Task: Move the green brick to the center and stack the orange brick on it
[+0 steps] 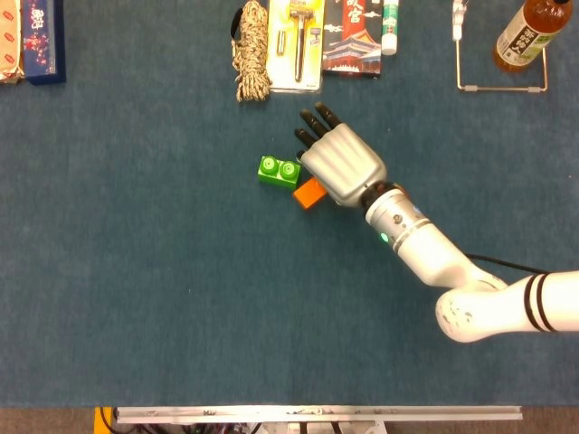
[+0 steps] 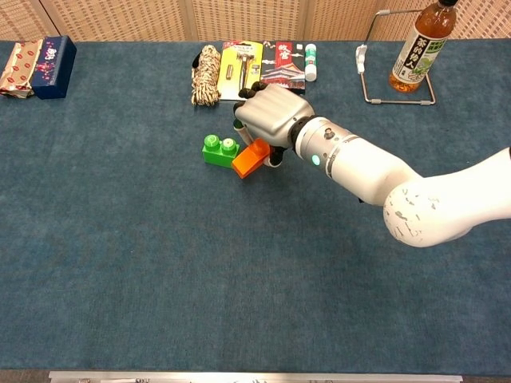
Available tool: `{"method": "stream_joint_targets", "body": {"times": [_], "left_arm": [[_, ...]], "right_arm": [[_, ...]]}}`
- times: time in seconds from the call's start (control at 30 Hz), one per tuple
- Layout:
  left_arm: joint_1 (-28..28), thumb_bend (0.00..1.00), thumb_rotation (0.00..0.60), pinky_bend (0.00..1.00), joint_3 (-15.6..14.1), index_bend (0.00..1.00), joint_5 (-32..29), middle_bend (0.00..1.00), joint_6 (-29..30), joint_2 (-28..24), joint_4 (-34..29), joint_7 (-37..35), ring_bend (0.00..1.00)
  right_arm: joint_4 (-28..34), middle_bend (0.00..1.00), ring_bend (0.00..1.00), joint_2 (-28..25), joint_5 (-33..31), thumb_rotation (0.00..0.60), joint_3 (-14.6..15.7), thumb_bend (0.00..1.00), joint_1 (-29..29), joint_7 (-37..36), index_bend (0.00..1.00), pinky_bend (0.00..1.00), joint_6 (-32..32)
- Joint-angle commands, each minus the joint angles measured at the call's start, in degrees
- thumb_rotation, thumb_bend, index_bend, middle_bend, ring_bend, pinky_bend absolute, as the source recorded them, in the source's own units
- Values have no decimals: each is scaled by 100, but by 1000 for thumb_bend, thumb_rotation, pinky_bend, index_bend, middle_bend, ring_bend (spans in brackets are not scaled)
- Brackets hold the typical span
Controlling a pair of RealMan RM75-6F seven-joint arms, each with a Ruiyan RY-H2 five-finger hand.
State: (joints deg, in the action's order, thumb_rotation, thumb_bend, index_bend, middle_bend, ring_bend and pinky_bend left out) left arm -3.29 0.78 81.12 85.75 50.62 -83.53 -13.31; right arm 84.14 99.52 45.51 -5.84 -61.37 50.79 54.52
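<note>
On the blue surface, head view: right hand grasps the orange brick, just beside the green brick. Chest view: orange brick tilted, at the green brick's right edge; whether they touch is unclear.

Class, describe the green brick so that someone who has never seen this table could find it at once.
On the blue table, look just below the coiled rope at the far edge. The green brick lies there, left of the orange brick held by the right hand; two round studs mark it.
</note>
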Motion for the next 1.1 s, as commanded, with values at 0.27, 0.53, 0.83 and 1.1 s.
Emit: {"method": "stream_joint_targets", "body": {"times": [0.27, 0.53, 0.83, 1.1], "left_arm": [[-7, 293, 600, 151, -6, 261, 16, 163, -16, -2, -8, 26, 96], [-27, 294, 600, 150, -14, 261, 16, 163, -23, 8, 9, 13, 96], [-29, 294, 600, 150, -8, 261, 24, 164, -32, -4, 5, -1, 96], [-40, 294, 600, 150, -13, 262, 18, 164, -45, -7, 8, -5, 96]], "right_arm": [[-163, 226, 41, 135, 47, 600, -54, 263, 24, -9, 608, 72, 124], [-328, 226, 42, 228, 12, 600, -89, 263, 43, 31, 608, 72, 162], [-540, 226, 42, 325, -20, 600, -161, 263, 58, 62, 608, 72, 201], [-626, 226, 42, 351, -14, 600, -230, 263, 87, 91, 608, 72, 263]]}}
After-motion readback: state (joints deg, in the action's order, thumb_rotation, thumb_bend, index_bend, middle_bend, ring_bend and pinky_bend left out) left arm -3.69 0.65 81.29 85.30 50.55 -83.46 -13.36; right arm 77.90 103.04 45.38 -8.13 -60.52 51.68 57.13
